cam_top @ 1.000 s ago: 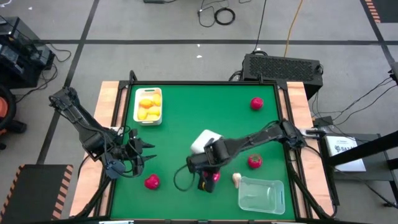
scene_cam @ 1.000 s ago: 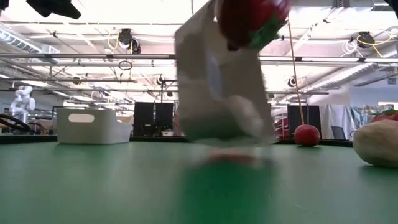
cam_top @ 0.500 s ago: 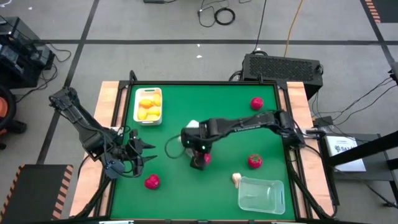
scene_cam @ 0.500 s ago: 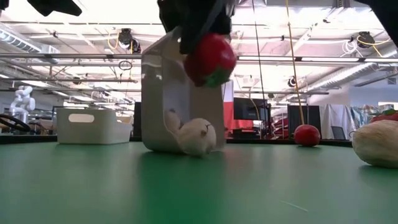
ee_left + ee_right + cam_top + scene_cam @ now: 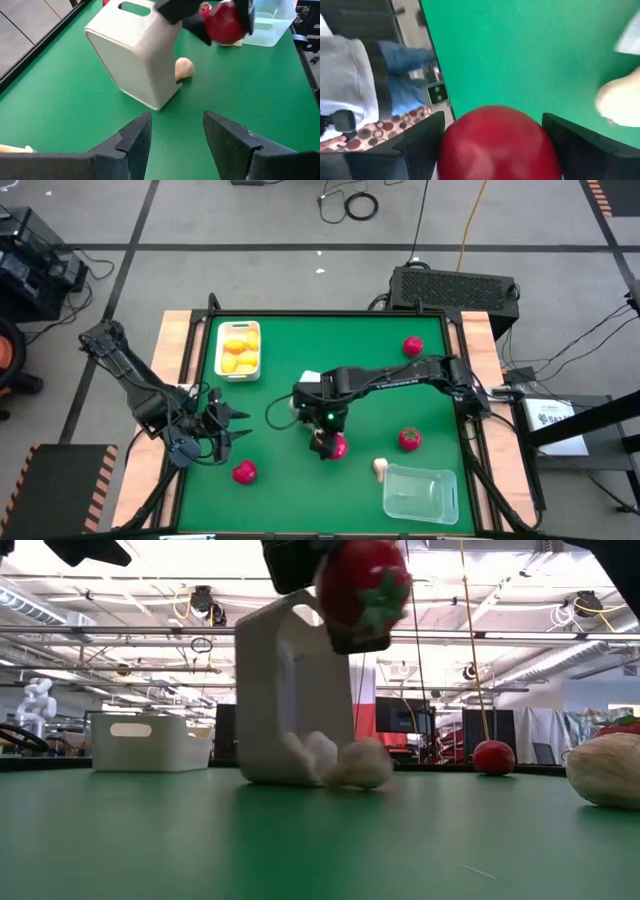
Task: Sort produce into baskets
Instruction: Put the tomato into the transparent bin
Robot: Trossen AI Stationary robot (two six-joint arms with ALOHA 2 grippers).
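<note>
Bench (image 5: 290, 340) inventory, near edge to far, for you at the controls.

Nearest you: one clear basket (image 5: 420, 493) at the near right corner, nothing visible in it; a garlic bulb (image 5: 380, 468) just beside its left rim; a loose strawberry (image 5: 243, 472) at near left.

Next row: left jaws (image 5: 228, 430) parked at the left side, fingers spread apart, holding nothing. A second loose strawberry (image 5: 409, 440) lies at right.

Centre: right jaws (image 5: 328, 445) clamped on a red strawberry (image 5: 362, 585), carried clear above the green surface. You can see it filling the right wrist view between both fingers.

Just behind it: a white basket (image 5: 282, 690) tipped up on its side, open mouth toward the clear basket end. A garlic bulb (image 5: 362, 763) rests on the bench at its mouth, and another pale bulb (image 5: 318, 752) shows just inside.

Far left: a white basket (image 5: 238, 349) upright, holding yellow lemons (image 5: 238, 347).

Far right: one more strawberry (image 5: 412, 346), well apart from the rest.
</note>
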